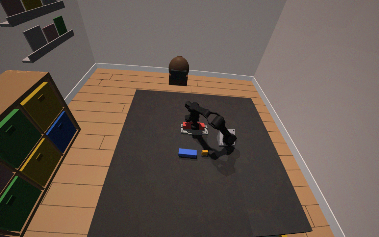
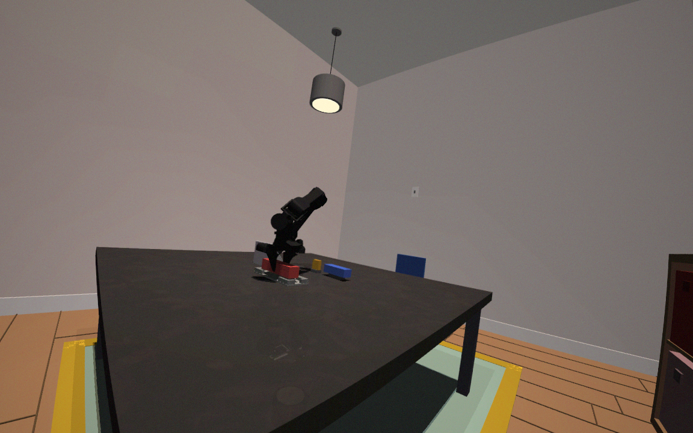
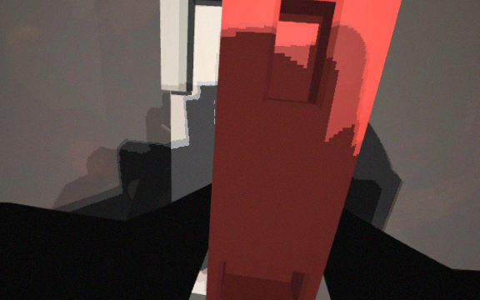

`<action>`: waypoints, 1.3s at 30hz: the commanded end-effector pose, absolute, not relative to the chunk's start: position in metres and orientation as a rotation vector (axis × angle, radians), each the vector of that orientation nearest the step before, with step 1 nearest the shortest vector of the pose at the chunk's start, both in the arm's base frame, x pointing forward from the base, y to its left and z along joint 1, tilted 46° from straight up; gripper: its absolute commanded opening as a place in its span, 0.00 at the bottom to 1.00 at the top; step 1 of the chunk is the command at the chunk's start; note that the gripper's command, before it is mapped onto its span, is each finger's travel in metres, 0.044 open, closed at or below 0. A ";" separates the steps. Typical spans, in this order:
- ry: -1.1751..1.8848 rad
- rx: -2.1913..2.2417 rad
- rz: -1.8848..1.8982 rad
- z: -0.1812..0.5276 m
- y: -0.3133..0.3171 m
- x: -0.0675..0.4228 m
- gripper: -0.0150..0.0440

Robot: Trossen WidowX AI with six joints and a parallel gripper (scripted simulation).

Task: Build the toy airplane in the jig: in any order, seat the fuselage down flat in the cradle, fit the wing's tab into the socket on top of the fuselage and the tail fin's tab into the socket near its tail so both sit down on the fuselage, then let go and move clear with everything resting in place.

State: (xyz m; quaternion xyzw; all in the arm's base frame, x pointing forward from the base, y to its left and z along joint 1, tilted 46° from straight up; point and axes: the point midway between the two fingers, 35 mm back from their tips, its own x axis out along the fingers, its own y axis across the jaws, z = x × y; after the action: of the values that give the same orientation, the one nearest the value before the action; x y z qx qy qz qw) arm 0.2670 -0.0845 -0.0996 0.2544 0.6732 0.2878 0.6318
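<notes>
My gripper (image 1: 195, 124) (image 2: 280, 260) (image 3: 266, 195) is shut on the red fuselage (image 1: 188, 125) (image 2: 283, 268) (image 3: 282, 175), gripping it across its middle. It holds the fuselage low over the grey-white jig (image 1: 185, 131) (image 2: 293, 281) (image 3: 175, 46). I cannot tell whether the two touch. In the wrist view the jig's wall shows to the left of the fuselage, and the rectangular socket (image 3: 295, 58) on the fuselage's top is empty. The blue wing (image 1: 187, 152) (image 2: 337, 270) and the small yellow tail fin (image 1: 204, 152) (image 2: 316, 263) lie on the table nearer the front.
The arm's base (image 1: 227, 137) stands to the right of the jig on the dark table (image 1: 161, 191) (image 2: 203, 323). A drawer cabinet (image 1: 14, 138) stands on the floor at the left. A brown vase (image 1: 178, 66) stands beyond the table's far edge.
</notes>
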 end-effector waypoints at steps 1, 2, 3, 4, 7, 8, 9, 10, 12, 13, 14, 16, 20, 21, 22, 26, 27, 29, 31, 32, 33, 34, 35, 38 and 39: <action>1.541 0.582 0.659 -0.100 -0.084 0.267 0.57; 1.541 0.582 0.659 -0.100 -0.084 0.267 0.56; 1.541 0.582 0.659 -0.100 -0.084 0.267 0.55; 1.541 0.582 0.659 -0.100 -0.084 0.267 0.54; 1.541 0.582 0.659 -0.100 -0.084 0.267 0.44; 1.541 0.582 0.659 -0.100 -0.084 0.267 0.40; 1.541 0.582 0.659 -0.100 -0.084 0.267 0.35; 1.541 0.582 0.659 -0.100 -0.084 0.267 0.31; 1.541 0.582 0.659 -0.100 -0.084 0.267 0.40; 1.541 0.582 0.659 -0.100 -0.084 0.267 0.44; 1.541 0.582 0.659 -0.100 -0.084 0.267 0.49; 1.541 0.582 0.659 -0.100 -0.084 0.267 0.57; 1.541 0.582 0.659 -0.100 -0.084 0.267 0.75; 1.541 0.582 0.659 -0.100 -0.084 0.267 0.80; 1.541 0.582 0.659 -0.100 -0.084 0.267 0.84; 1.541 0.582 0.659 -0.100 -0.084 0.267 1.00; 1.541 0.582 0.659 -0.100 -0.084 0.267 1.00; 1.541 0.582 0.659 -0.100 -0.084 0.267 1.00; 1.541 0.582 0.659 -0.100 -0.084 0.267 1.00; 1.541 0.582 0.659 -0.100 -0.084 0.267 1.00; 1.541 0.582 0.658 -0.098 -0.086 0.268 1.00; 1.541 0.583 0.657 -0.094 -0.092 0.269 1.00; 1.540 0.583 0.656 -0.086 -0.101 0.271 1.00; 1.540 0.587 0.652 -0.054 -0.134 0.275 1.00; 1.540 0.588 0.652 -0.042 -0.145 0.275 1.00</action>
State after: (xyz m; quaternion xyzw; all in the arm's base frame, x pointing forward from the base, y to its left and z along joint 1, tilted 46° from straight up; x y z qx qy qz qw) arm 0.2690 -0.1098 -0.0729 0.2642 0.6798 0.2938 0.6179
